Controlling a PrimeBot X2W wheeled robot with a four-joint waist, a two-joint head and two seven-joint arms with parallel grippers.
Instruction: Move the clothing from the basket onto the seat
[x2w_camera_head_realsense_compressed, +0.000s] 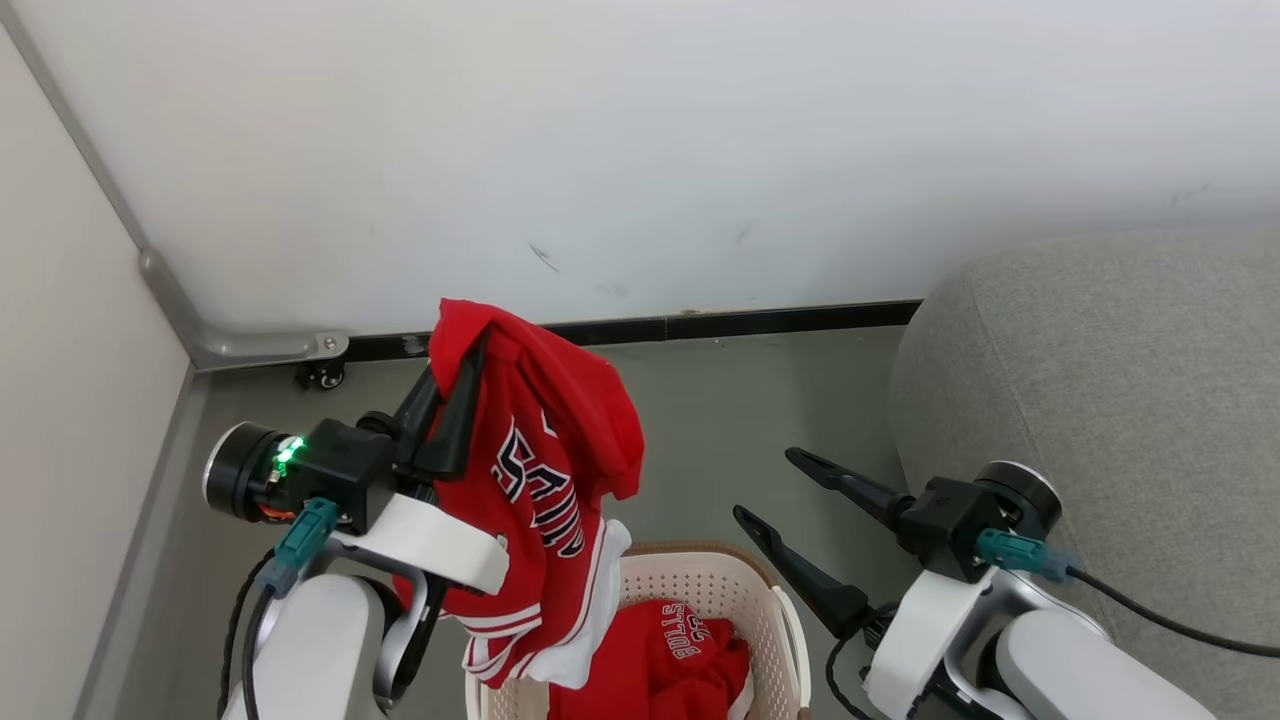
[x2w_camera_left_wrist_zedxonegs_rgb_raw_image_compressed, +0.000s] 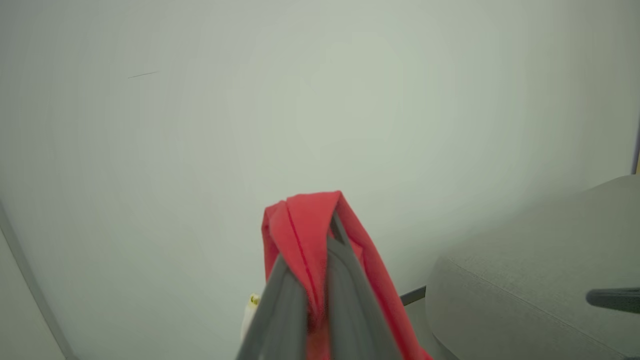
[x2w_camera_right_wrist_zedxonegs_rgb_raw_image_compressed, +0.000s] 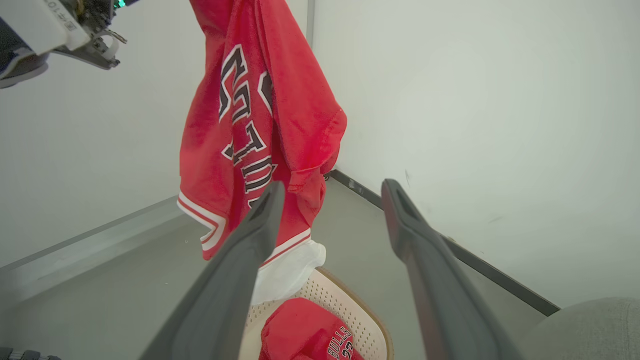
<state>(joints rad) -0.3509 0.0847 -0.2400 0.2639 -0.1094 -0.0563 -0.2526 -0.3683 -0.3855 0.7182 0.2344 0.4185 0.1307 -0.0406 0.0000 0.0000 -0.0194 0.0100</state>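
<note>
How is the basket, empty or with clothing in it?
Not empty: a red BULLS garment lies inside the basket, under the jersey held up by the left end effector.

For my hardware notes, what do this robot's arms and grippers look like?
The left forearm and right forearm are pale grey-white shells with white wrist brackets. The left gripper and right gripper each have a black block body, two long dark fingers, a round black-and-silver cap, a teal connector with black cable. The left one shows a green light.
</note>
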